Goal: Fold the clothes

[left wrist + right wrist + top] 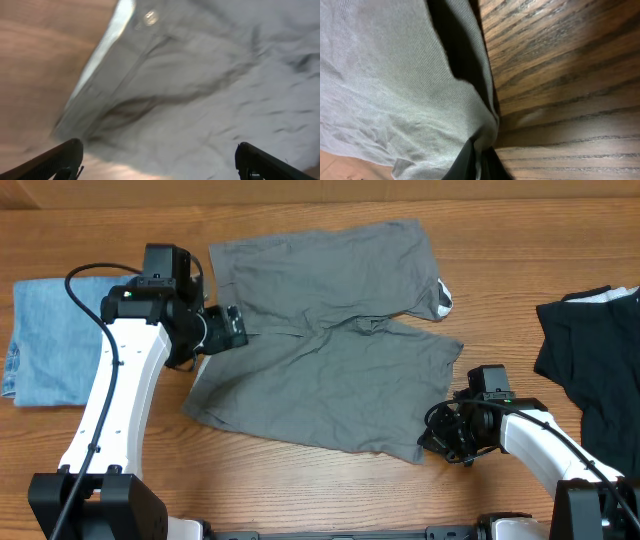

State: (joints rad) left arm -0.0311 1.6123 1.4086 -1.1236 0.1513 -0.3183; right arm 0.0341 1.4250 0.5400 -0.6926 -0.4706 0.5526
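The clothes (330, 350) are one mid-grey wrinkly garment spread across the middle of the wooden table. My left gripper (232, 328) hovers at its left edge, near the waistband. In the left wrist view the two black fingertips (65, 157) stand far apart, open, with grey cloth (200, 90) below and nothing between them. My right gripper (436, 442) sits at the garment's lower right corner. The right wrist view shows its jaws (480, 165) pinched shut on a fold of the grey cloth (395, 85).
A folded light blue denim piece (45, 340) lies at the far left. A black garment (590, 355) lies at the right edge. Bare wood (300, 480) runs along the front of the table.
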